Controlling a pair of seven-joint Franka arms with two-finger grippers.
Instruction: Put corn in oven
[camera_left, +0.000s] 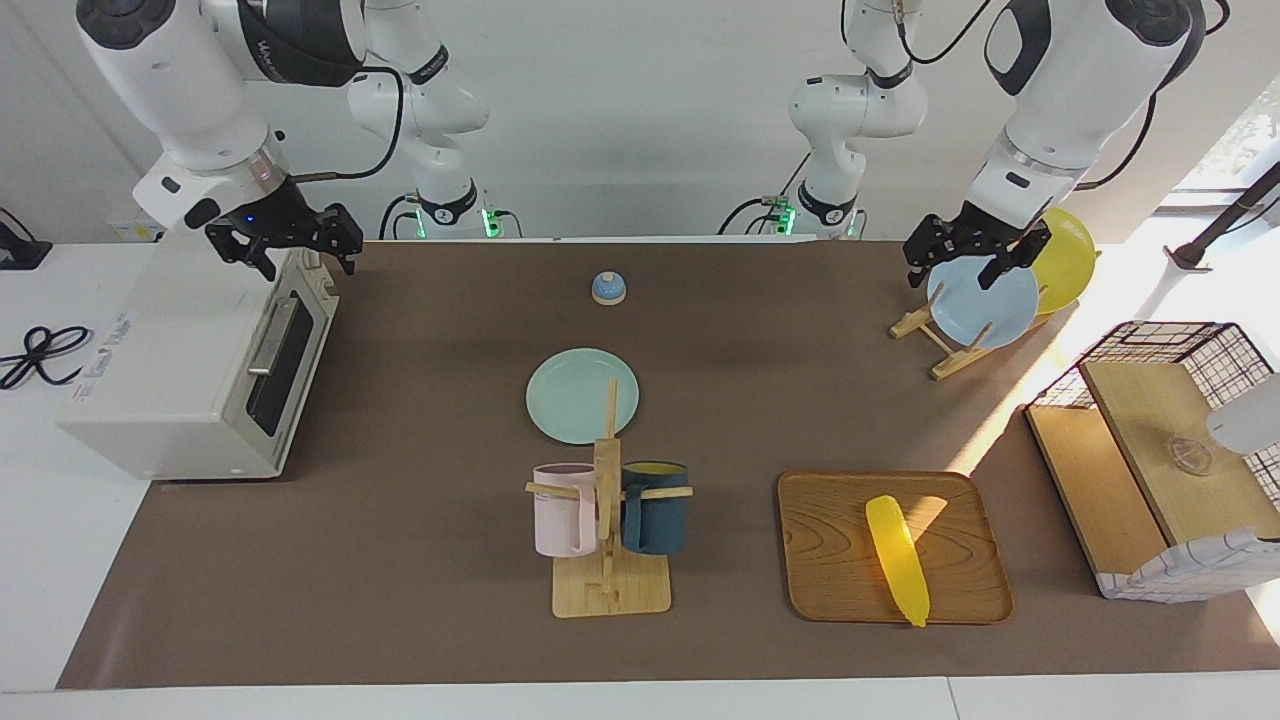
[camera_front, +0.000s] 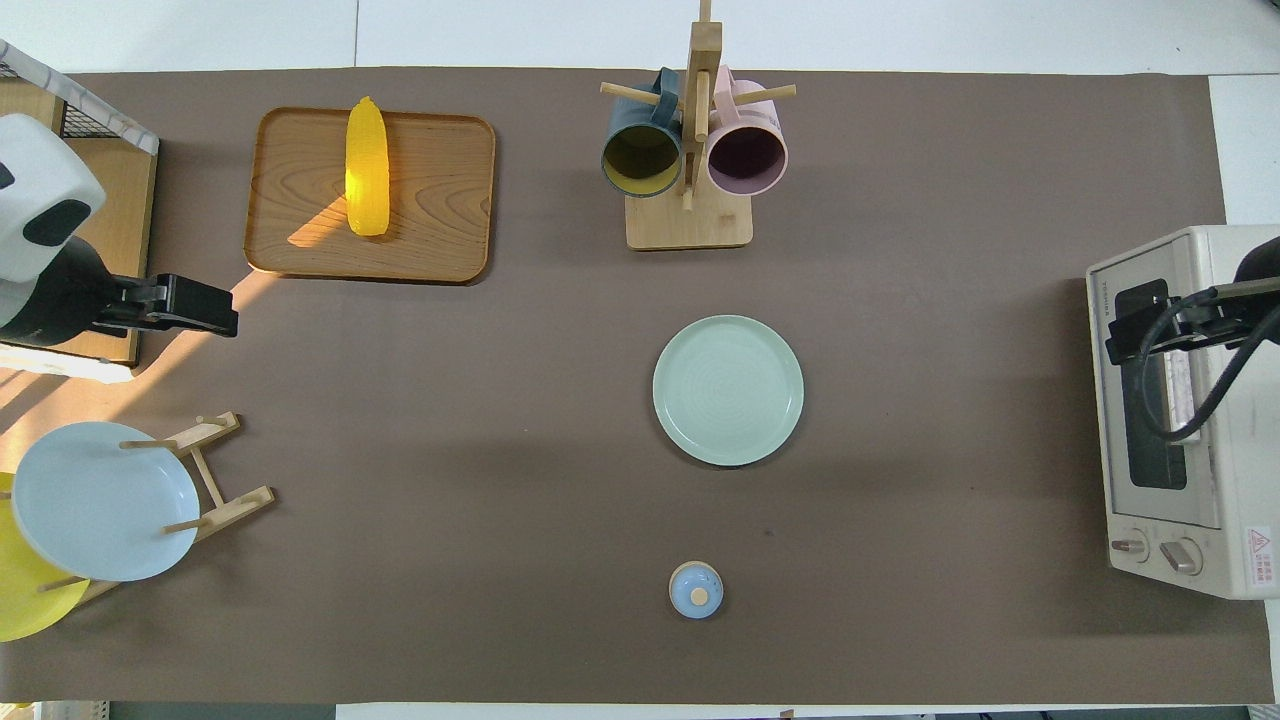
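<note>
- The corn (camera_left: 897, 558) lies flat on the wooden tray (camera_left: 830, 590), toward the left arm's end of the table, its pointed tip reaching the tray's rim on the side away from the robots. Nothing touches it.
- The left gripper (camera_left: 975, 257) hangs in the air between the plate rack (camera_left: 940, 345) and the tray, jaws spread and empty. The corn is well apart from those jaws, down on the tray, farther out along the table.
- In the overhead view the left gripper (camera_front: 195, 305) shows side-on, pointing toward the middle of the table, with the tray (camera_front: 440, 190) just ahead and to one side of its tips.
- The right gripper (camera_left: 290, 240) hovers above the table in front of the oven (camera_left: 190, 370) door, jaws spread, holding nothing. The door's bar handle sits just below and slightly forward of its fingertips.
- The oven door looks closed, dark glass facing the table's middle. My read: the right arm is parked there because the door has to drop before anything goes in.
- Likewise the left arm is the natural one for the pick, since the tray lies on its end.
- Task has barely begun by the look of it: corn not lifted, door not opened.
- The cob is smooth and tapered, so a grasp across its thick middle seems safest; near the tip it could slip.
- The mug stand (camera_left: 608, 540) and green plate (camera_left: 580, 395) lie between tray and oven, so a carried cob should pass above them.
</note>
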